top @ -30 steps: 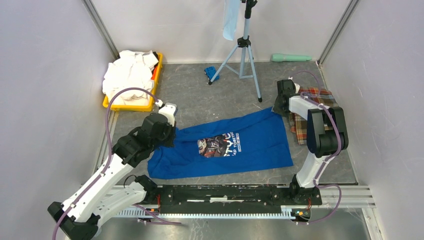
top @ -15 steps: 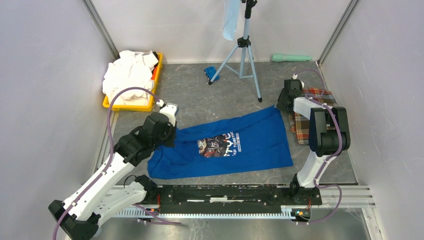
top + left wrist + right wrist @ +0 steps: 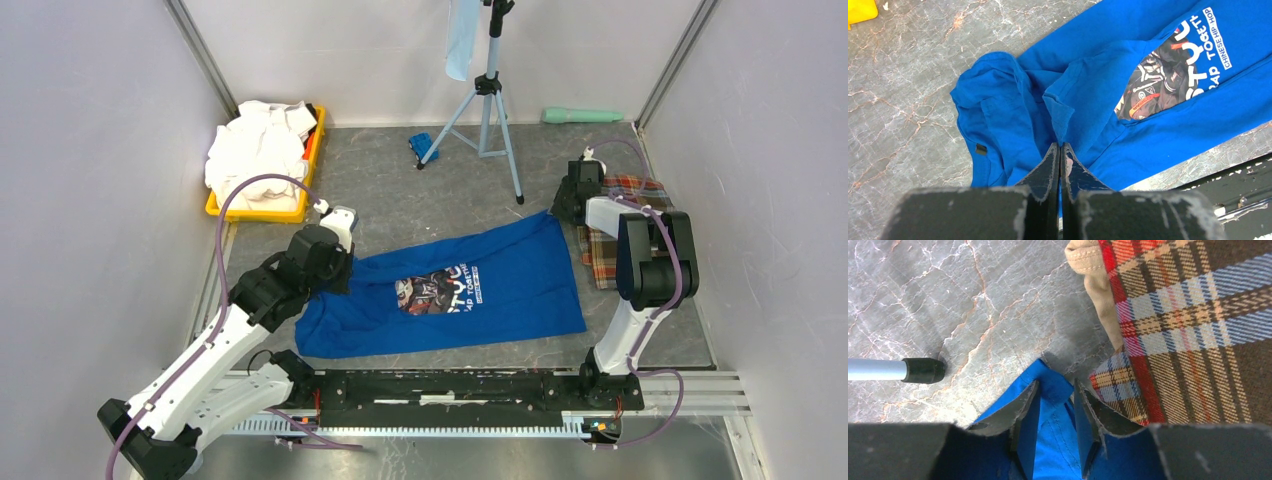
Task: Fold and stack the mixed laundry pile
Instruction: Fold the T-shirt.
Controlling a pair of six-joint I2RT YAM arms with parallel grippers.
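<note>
The royal-blue T-shirt lies spread across the middle of the table with its chest graphic up. My left gripper sits at its bunched left end. In the left wrist view the left gripper is shut on a raised fold of the T-shirt. My right gripper is at the shirt's far right corner. In the right wrist view the right gripper is open, with the T-shirt's corner between its fingers. The plaid cloth lies just to the right of them. White shirts are heaped at the back left.
The white shirts fill a yellow tray. A tripod stands at the back centre with a pale-blue cloth hung on it; one tripod foot is near my right gripper. A small blue object and a green tube lie by the back wall.
My right gripper has shifted a little to the right and back at the shirt's far corner, and its jaws have narrowed slightly. The left arm has stayed put.
</note>
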